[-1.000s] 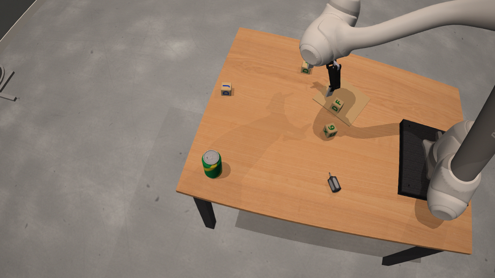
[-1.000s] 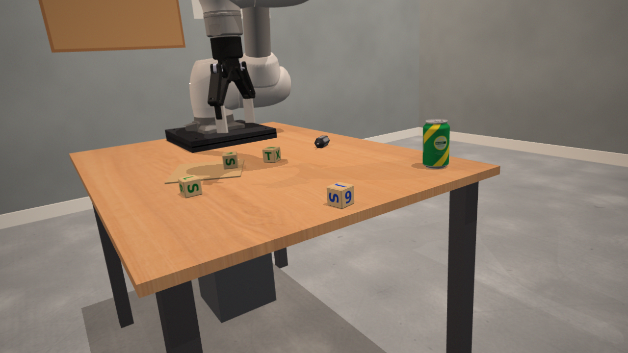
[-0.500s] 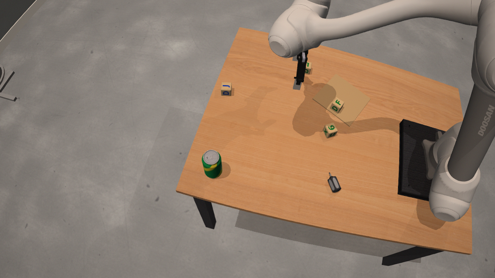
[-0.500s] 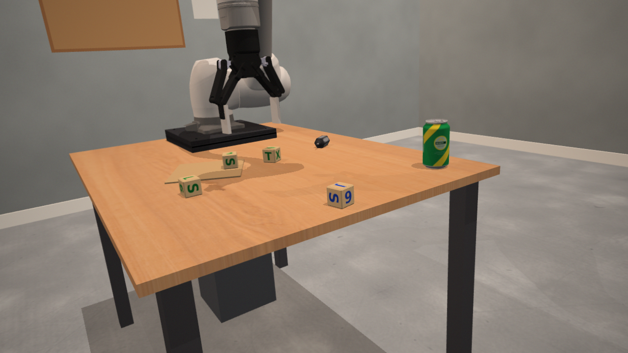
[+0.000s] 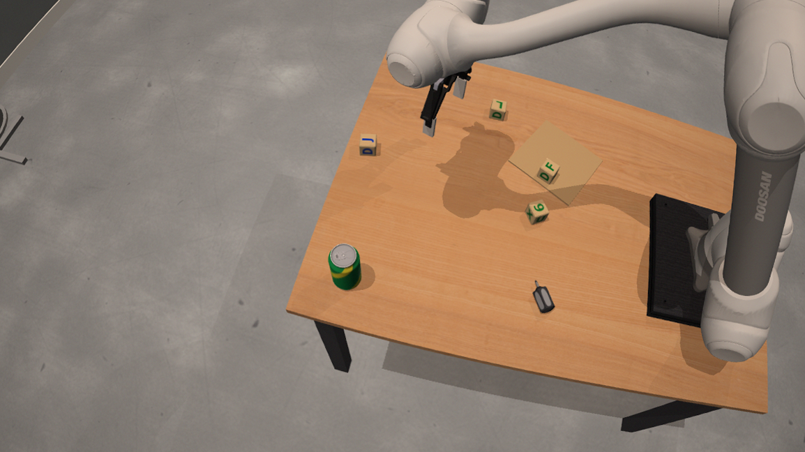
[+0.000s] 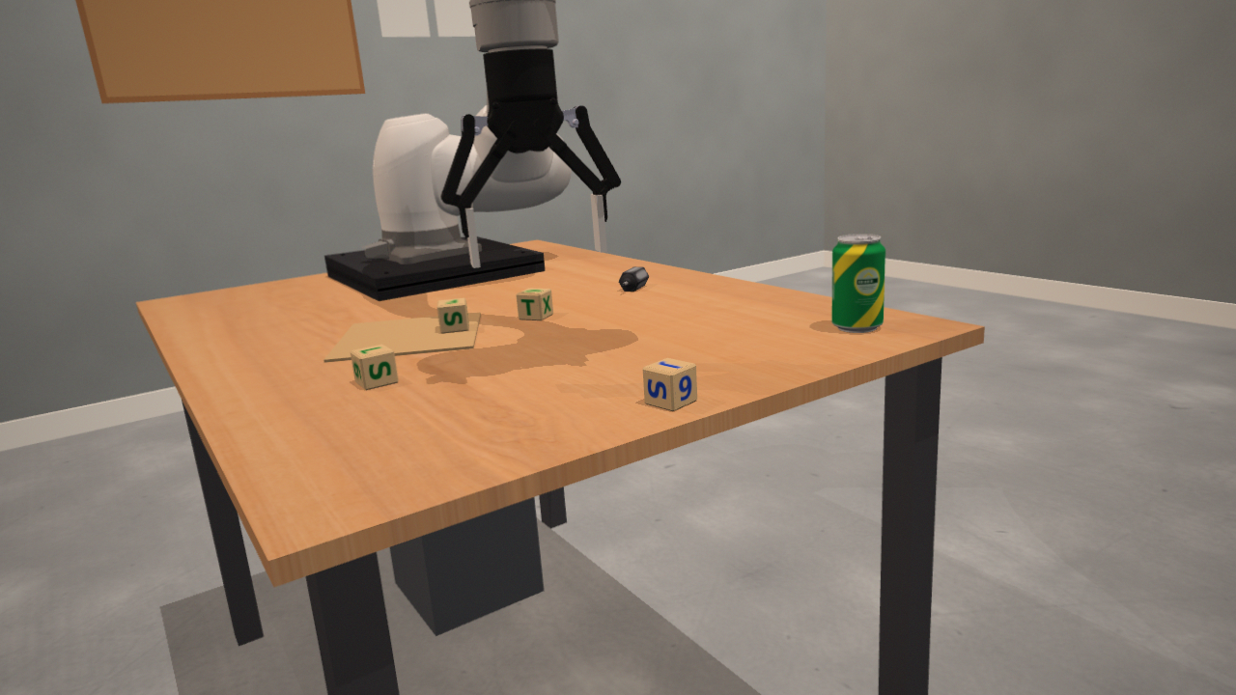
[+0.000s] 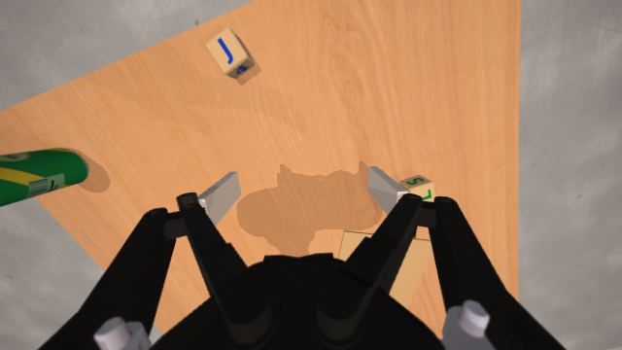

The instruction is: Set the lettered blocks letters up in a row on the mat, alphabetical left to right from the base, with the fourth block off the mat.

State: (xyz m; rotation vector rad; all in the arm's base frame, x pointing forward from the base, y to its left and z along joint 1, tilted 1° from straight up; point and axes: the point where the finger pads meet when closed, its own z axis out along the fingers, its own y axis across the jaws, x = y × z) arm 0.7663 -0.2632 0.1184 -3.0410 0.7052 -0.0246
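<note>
A tan mat lies on the table toward the robot's base. The F block stands on it, near one edge. The 6 block lies just off the mat. The L block lies off the mat on its far side. The J block stands alone near the table's far edge. My gripper is open and empty. It hangs high above the table between the L block and the J block.
A green and yellow can stands near a far table corner. A small dark object lies on the table. The arm's black base plate is at the table's near side.
</note>
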